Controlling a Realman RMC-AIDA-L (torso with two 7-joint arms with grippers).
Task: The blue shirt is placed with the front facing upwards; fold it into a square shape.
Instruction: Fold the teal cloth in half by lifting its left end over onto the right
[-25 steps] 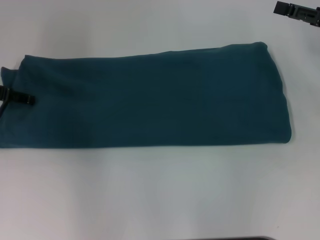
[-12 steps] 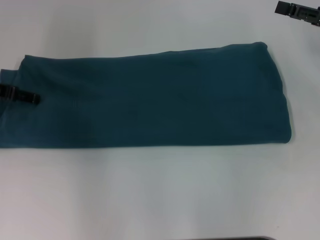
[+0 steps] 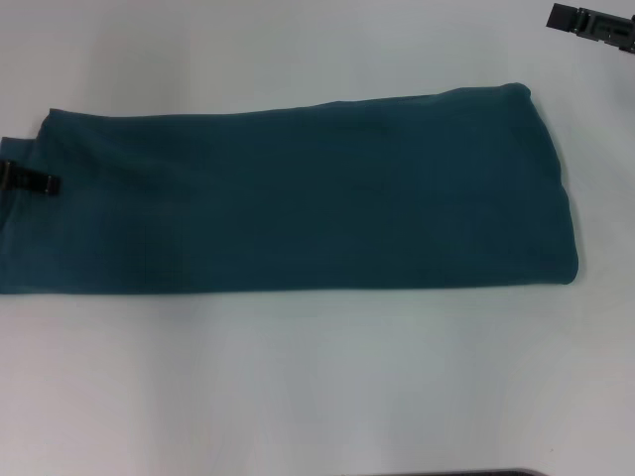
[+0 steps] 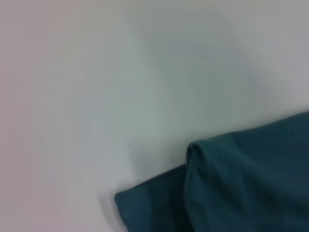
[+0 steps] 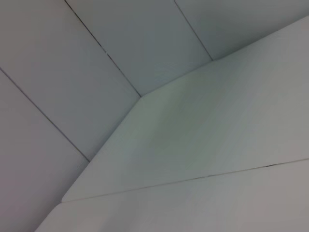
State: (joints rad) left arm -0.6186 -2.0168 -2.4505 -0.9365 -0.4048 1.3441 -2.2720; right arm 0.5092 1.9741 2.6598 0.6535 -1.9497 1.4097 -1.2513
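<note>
Blue shirt [image 3: 298, 193] lies as long folded strip across surface [image 3: 317, 387]; crosswise folds remain. Left tool [image 3: 25, 180] at its left end, right tool [image 3: 593, 22] parked far right; grip states unreadable.

No legible text or markings

No print, label, brand or number can be read on the blue shirt [image 3: 298, 193]; only plain teal fabric is shown, folded into a long band on the white table [image 3: 317, 387]
</note>
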